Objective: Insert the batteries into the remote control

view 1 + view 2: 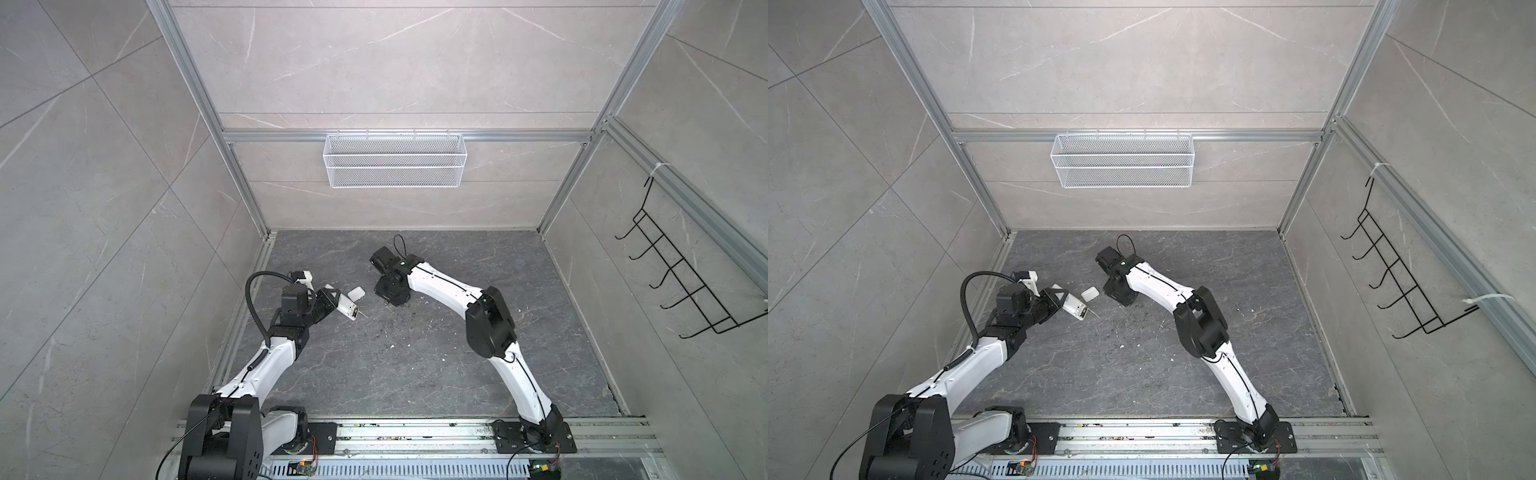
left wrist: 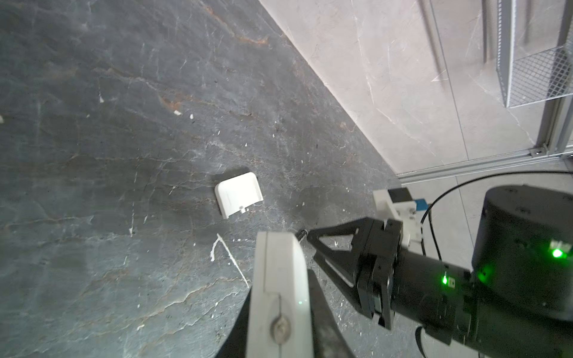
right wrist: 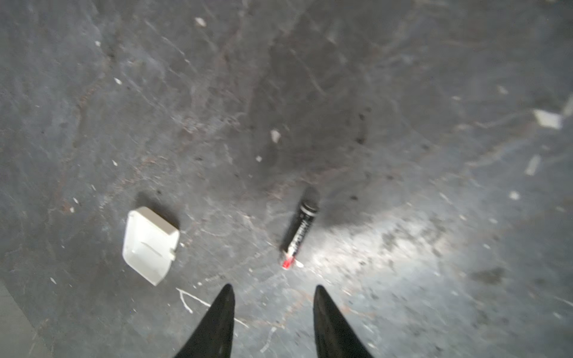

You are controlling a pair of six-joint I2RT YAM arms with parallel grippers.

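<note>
My left pincer clamps the white remote control. A small white cover lies on the dark floor at the remote's one o'clock; my right pincer hangs at the cover's three o'clock, just beside it.
</note>
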